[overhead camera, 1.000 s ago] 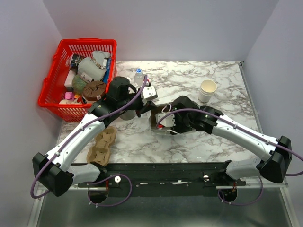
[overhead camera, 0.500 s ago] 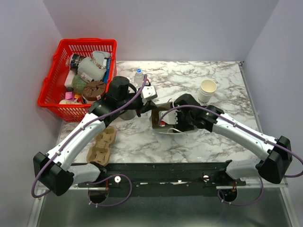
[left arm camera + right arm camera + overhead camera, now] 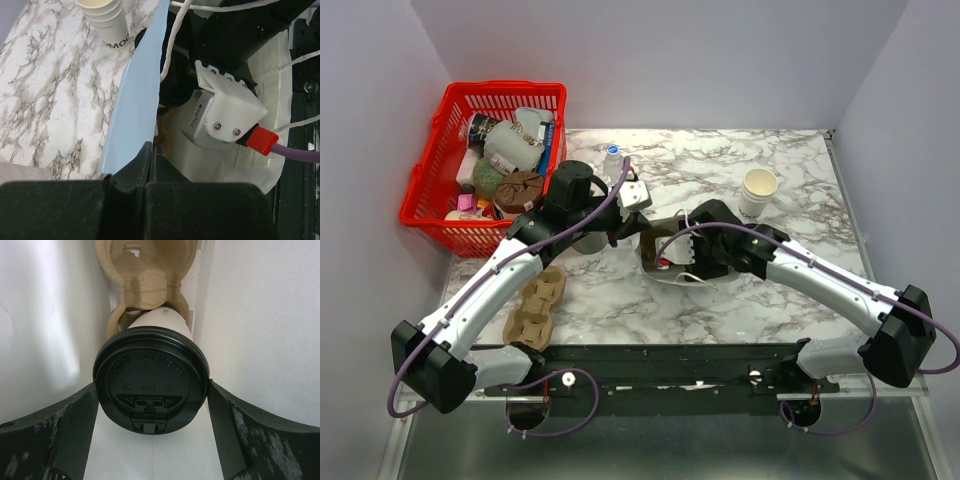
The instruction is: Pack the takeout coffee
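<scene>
Near the middle of the tabletop (image 3: 720,190), the left tool (image 3: 148,151), clamped shut, pinches the paper bag (image 3: 135,90) open while the right tool (image 3: 152,385), spread wide, grips the lid of a coffee cup (image 3: 150,375) inside it, base meeting the cardboard carrier (image 3: 145,270); next, probably, release and back straight out.

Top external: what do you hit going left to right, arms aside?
basket → bottle → bag → cup stack. Carrier skipped: it overlaps the basket's span.
</scene>
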